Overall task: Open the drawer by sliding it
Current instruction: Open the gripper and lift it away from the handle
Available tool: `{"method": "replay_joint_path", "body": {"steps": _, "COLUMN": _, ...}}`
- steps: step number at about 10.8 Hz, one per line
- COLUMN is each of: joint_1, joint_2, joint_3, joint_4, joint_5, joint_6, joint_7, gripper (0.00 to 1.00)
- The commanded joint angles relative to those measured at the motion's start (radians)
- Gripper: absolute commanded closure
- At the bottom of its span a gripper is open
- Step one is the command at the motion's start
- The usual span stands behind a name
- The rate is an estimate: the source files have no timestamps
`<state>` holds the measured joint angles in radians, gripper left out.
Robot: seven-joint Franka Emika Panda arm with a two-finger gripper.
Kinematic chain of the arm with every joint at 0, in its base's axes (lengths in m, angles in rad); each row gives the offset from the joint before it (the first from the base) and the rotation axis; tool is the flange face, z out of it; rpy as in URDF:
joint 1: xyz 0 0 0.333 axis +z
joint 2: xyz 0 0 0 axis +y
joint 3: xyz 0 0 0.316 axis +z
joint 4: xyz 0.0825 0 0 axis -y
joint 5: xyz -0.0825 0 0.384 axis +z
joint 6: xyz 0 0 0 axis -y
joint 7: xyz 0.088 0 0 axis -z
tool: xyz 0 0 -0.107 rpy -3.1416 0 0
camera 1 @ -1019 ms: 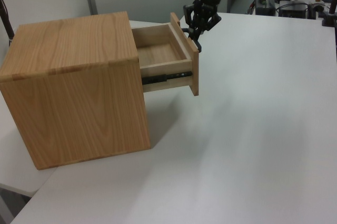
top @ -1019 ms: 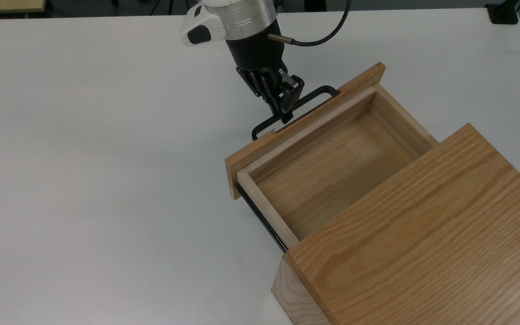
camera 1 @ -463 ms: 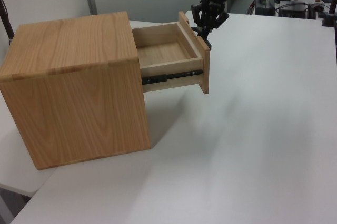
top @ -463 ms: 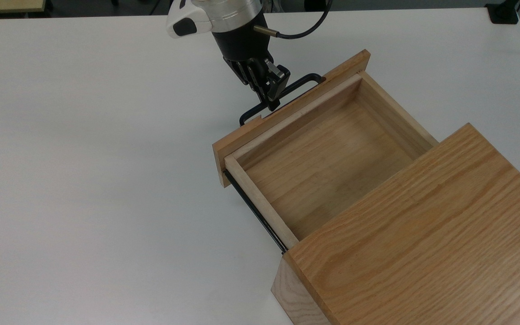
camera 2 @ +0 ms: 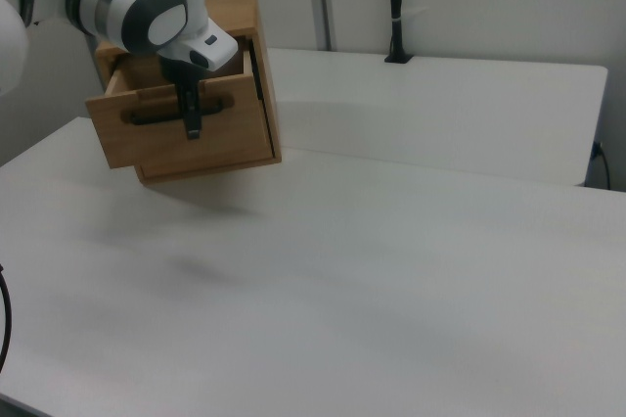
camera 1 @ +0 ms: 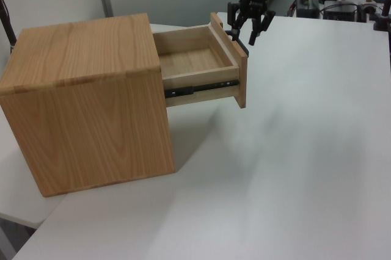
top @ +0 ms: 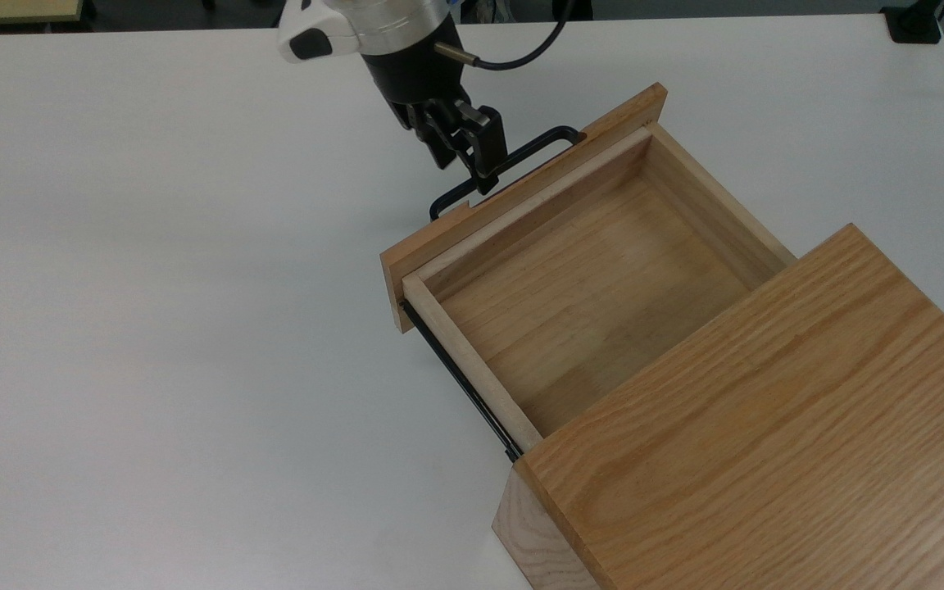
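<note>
Currently the gripper (top: 478, 168) is hanging at the upper centre of the top view, its tips reaching down at the black handle (top: 550, 141) on the front panel of the drawer (top: 587, 279). In the left view the fingers (camera 1: 252, 33) are standing spread apart, so the tool is reading as released, no longer pinching the bar. The gripper is sitting at the middle of the handle's span, which is keeping any pull in line with the slide direction and is avoiding twist on the rails.

The drawer is lying in the centre of the top view, drawn well out of the casing (top: 767, 426), with its bare wooden floor exposed and nothing inside. A black rail (camera 1: 195, 89) is showing along its side in the left view, level, so the tray is being carried by the casing and not by the arm. In the right view the drawer is appearing at the upper left, the gripper in front of its panel.

Judged from this extension, the opening is looking essentially complete; the spread fingers are suggesting a release step
</note>
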<state>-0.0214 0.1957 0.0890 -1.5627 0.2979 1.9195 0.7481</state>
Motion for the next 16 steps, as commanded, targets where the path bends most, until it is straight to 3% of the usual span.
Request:
{"method": "replay_joint_path", "body": {"steps": 1, "joint_1": -0.015, "joint_2": -0.065, "joint_3": -0.008, "joint_4": -0.051, "joint_5": -0.014, "joint_6": -0.033, "joint_7": -0.023, "gripper": 0.00}}
{"method": "replay_joint_path", "body": {"steps": 4, "joint_1": -0.032, "joint_2": -0.102, "joint_3": -0.015, "joint_4": -0.007, "joint_5": -0.013, "joint_6": -0.085, "joint_7": -0.030, "gripper": 0.00}}
{"method": "replay_joint_path", "body": {"steps": 7, "joint_1": -0.017, "joint_2": -0.188, "joint_3": -0.081, "joint_4": -0.004, "joint_5": -0.023, "joint_6": -0.164, "joint_7": -0.071, "gripper": 0.00}}
{"method": "replay_joint_path", "body": {"steps": 10, "joint_1": 0.041, "joint_2": -0.222, "joint_3": -0.081, "joint_4": -0.013, "joint_5": -0.219, "joint_6": -0.208, "joint_7": -0.157, "gripper": 0.00}}
{"method": "replay_joint_path", "body": {"steps": 11, "joint_1": 0.052, "joint_2": -0.223, "joint_3": -0.081, "joint_4": -0.022, "joint_5": -0.264, "joint_6": -0.209, "joint_7": -0.227, "gripper": 0.00}}
{"method": "replay_joint_path", "body": {"steps": 16, "joint_1": 0.020, "joint_2": -0.239, "joint_3": -0.080, "joint_4": -0.020, "joint_5": -0.356, "joint_6": -0.300, "joint_7": -0.729, "gripper": 0.00}}
